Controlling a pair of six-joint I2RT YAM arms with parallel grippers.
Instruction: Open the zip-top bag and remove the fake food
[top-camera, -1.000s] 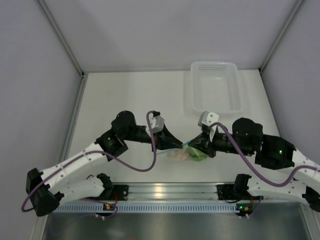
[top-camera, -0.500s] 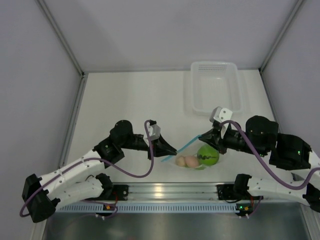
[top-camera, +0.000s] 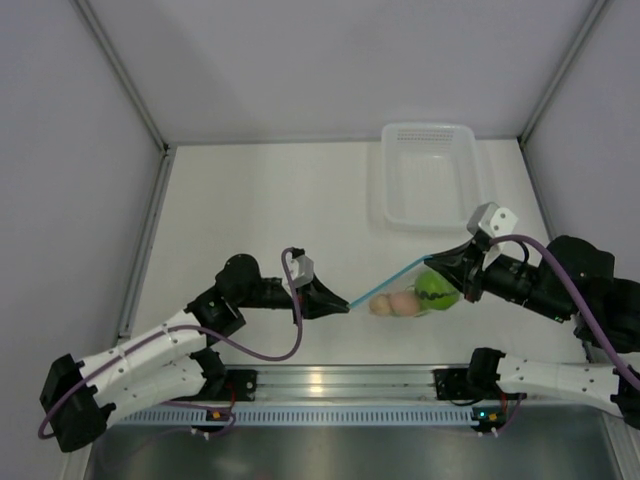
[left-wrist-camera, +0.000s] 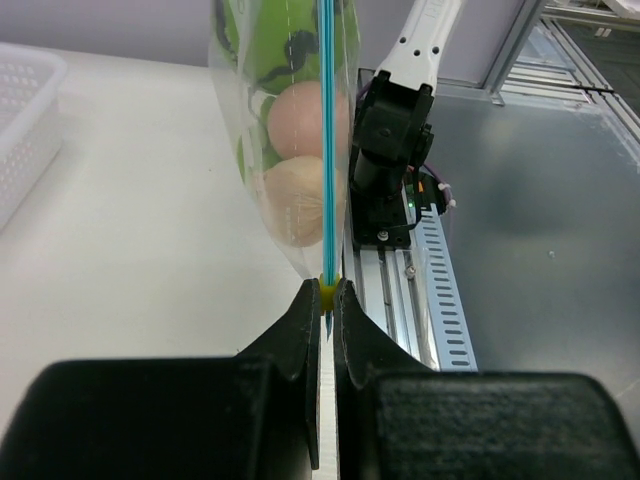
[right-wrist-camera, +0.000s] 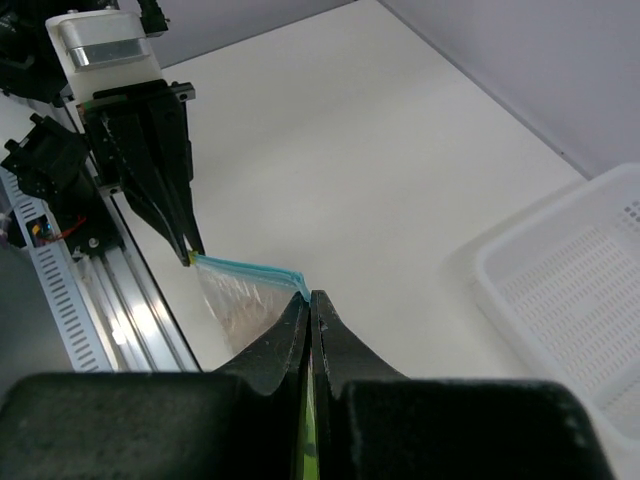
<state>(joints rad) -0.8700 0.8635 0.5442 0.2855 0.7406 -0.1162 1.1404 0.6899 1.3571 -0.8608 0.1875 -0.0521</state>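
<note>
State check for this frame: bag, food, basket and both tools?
bag: stretched taut between the two tools, zip looks closed
food: inside the bag
basket: upright, empty
left tool: shut on one end of the zip strip
right tool: shut on the other end

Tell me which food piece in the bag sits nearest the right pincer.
The green ball with the dark zigzag; both peach pieces lie beyond it.

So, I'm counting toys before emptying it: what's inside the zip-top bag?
Through the clear zip-top bag: a green ball with dark zigzag, two peach pieces. The blue zip strip and these cover anything behind.
</note>
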